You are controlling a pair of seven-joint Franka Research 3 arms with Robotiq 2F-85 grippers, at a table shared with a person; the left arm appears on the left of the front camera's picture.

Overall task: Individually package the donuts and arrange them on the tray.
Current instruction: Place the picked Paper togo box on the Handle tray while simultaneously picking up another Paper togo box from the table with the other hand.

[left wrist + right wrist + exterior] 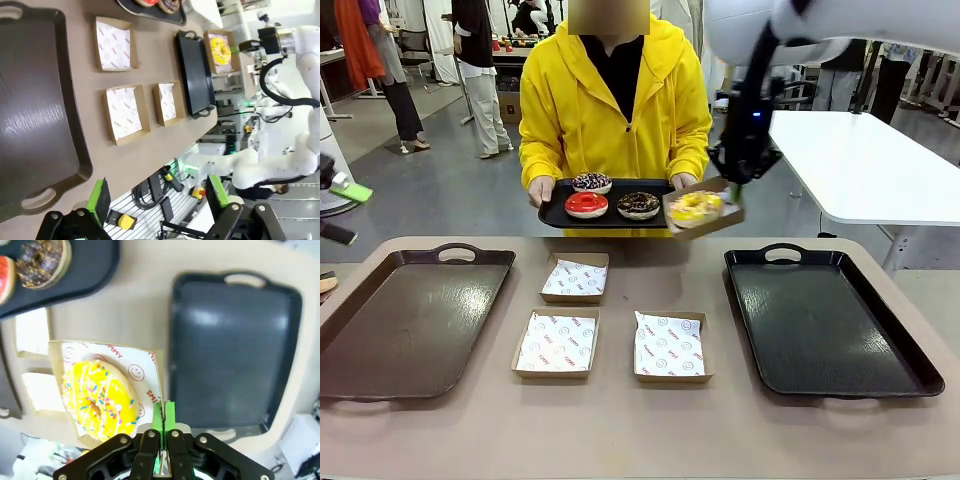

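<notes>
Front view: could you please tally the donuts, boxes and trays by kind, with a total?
Donuts: 4 (yellow, red, chocolate, sprinkled)
Boxes: 4 (three on the table, one box in the right gripper)
Trays: 3 (two on the table, one held by a person)
Total: 11

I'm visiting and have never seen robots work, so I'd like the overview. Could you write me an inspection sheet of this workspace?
Surface: tan table, with a left tray and a right tray at its ends.
Job's things: yellow donut in a paper-lined box, lifted off the table; red donut, chocolate donut and sprinkled donut on the person's black tray; three more boxes mid-table.
Clutter: nothing seen.
Grippers: right gripper shut on the lifted box's edge; left gripper open, holding nothing.
Cables: black cable looping along the right arm.
Surroundings: white table beyond, people standing farther off.
</notes>
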